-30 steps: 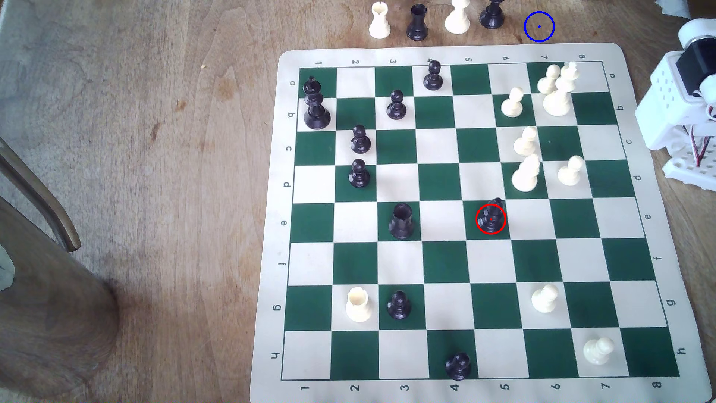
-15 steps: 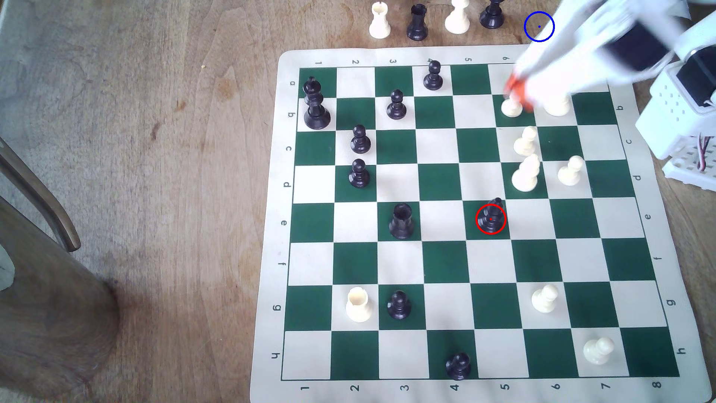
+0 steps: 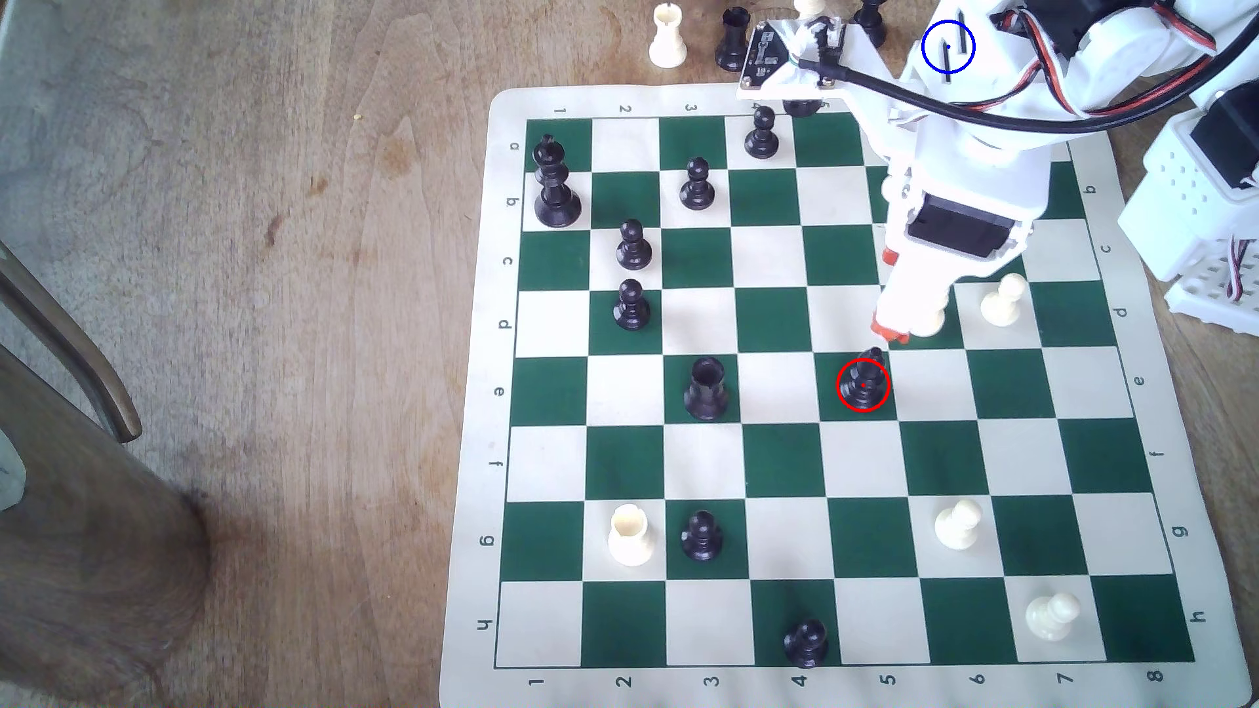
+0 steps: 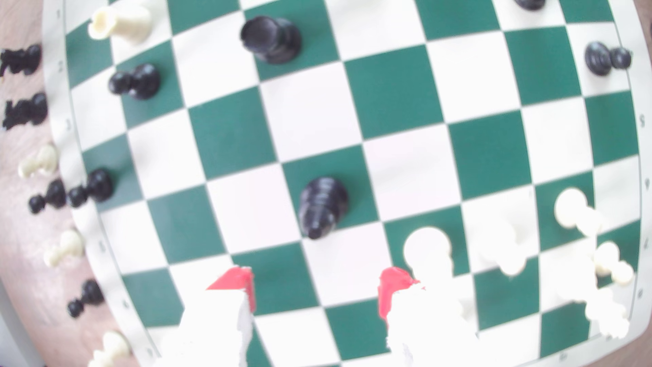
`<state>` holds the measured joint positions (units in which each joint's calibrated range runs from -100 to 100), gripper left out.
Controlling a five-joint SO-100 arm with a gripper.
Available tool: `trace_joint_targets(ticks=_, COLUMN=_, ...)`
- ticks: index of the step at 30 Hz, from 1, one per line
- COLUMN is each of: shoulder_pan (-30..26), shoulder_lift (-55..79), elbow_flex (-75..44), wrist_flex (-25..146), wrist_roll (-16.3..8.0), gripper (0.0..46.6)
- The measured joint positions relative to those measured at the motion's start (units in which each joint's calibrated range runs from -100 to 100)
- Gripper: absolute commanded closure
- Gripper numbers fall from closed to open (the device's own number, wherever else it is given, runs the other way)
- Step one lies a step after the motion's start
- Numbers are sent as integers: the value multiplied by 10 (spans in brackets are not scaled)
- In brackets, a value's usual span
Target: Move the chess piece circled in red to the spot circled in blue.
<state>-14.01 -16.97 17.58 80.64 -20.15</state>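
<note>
The chess piece, a glossy black bishop [image 3: 863,381], stands inside the red ring on a green square of the board [image 3: 783,449]. The wrist view looks down on the bishop [image 4: 323,206]. My gripper [image 3: 888,296] hangs over the board just behind the bishop's head, apart from it. In the wrist view the gripper [image 4: 315,287] is open. Its red-tipped fingertips [image 4: 240,284] are spread wide with nothing between them. The spot's blue ring [image 3: 922,47] is drawn at the top, over my arm, which hides the wood there.
A white piece [image 3: 930,323] sits right under my gripper, and a white pawn [image 3: 1001,299] stands beside it. A black rook [image 3: 705,388] stands two squares to the bishop's left in the exterior view. Captured pieces [image 3: 666,37] line the far edge. The arm's base [image 3: 1199,204] is at the right.
My arm has swung in from the exterior view's right edge, across the white pieces, down to just behind the bishop. The bishop has not moved.
</note>
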Motion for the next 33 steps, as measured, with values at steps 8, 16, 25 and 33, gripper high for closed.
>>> trace_joint_targets(ticks=8, shoulder_pan=-15, shoulder_lift=1, elbow_flex=109, wrist_flex=-88, wrist_roll=-15, gripper=247)
trace_joint_targets(ticks=16, shoulder_pan=-16, shoulder_lift=33, elbow_flex=138, wrist_flex=-166, wrist_roll=-20, gripper=256)
trace_joint_targets(ticks=25, shoulder_pan=-16, shoulder_lift=60, elbow_flex=172, wrist_flex=-205, wrist_roll=-20, gripper=280)
trace_joint_targets(ticks=33, shoulder_pan=-24, shoulder_lift=72, elbow_flex=186, wrist_flex=-242, wrist_roll=-30, gripper=293)
